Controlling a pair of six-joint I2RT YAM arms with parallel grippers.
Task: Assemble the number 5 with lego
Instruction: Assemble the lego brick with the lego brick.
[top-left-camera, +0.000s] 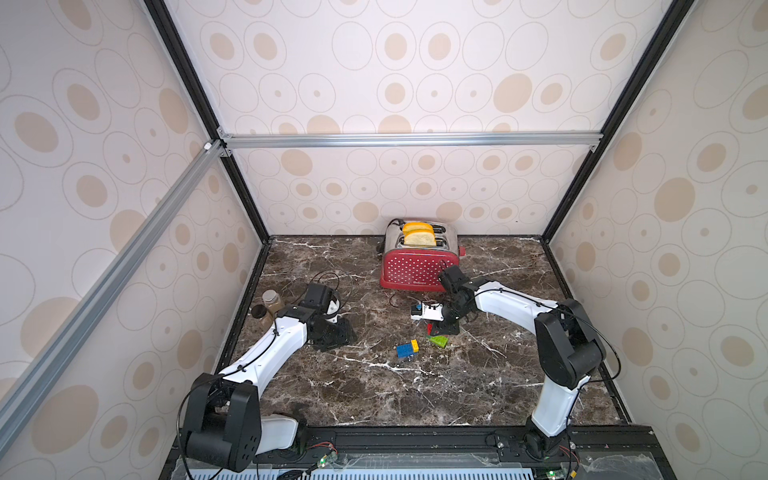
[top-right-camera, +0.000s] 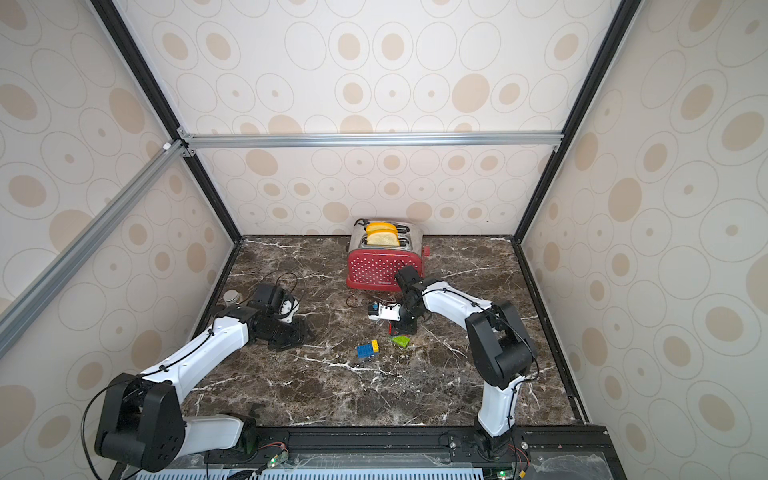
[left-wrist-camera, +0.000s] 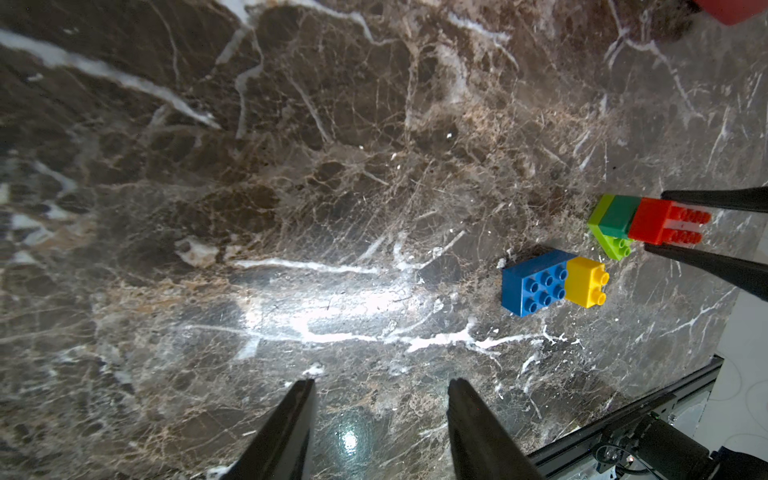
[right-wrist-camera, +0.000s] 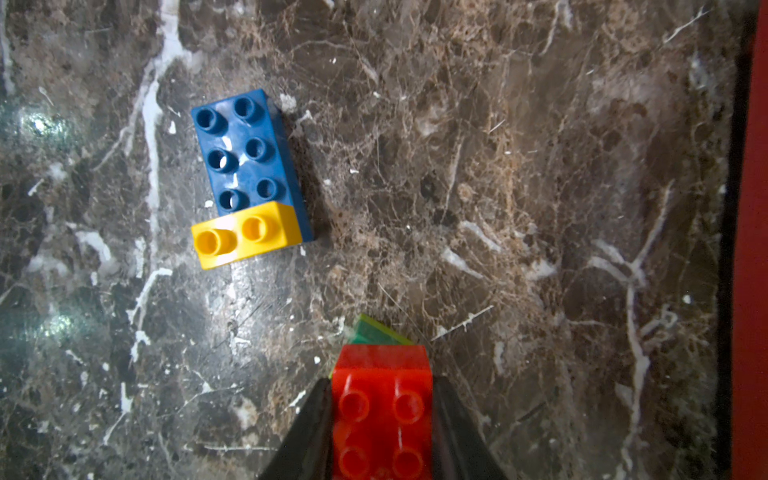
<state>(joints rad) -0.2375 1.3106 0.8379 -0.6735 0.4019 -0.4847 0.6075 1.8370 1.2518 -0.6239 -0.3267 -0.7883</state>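
Right gripper (right-wrist-camera: 382, 380): clamped on red brick (left-wrist-camera: 648, 220), with dark-green brick (left-wrist-camera: 619, 214) and lime-green brick (left-wrist-camera: 615, 245) joined beyond its tips, mid-worktop (top-left-camera: 374, 386).
Blue brick (right-wrist-camera: 245, 162), yellow brick (right-wrist-camera: 245, 239) atop one end: near, apart, toward the front edge.
Left gripper (left-wrist-camera: 381, 382): half-open, empty, over the left-middle of the worktop.

Red-green-lime stack (left-wrist-camera: 623, 220) near blue-yellow pair (left-wrist-camera: 544, 282) (just apart)

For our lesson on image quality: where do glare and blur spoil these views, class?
Left wrist view: a bright glare spot whitens the marble tabletop; right wrist view: two glare patches on the marble, and the red brick near the lens looks slightly soft; both top views: even light, soft shadows.
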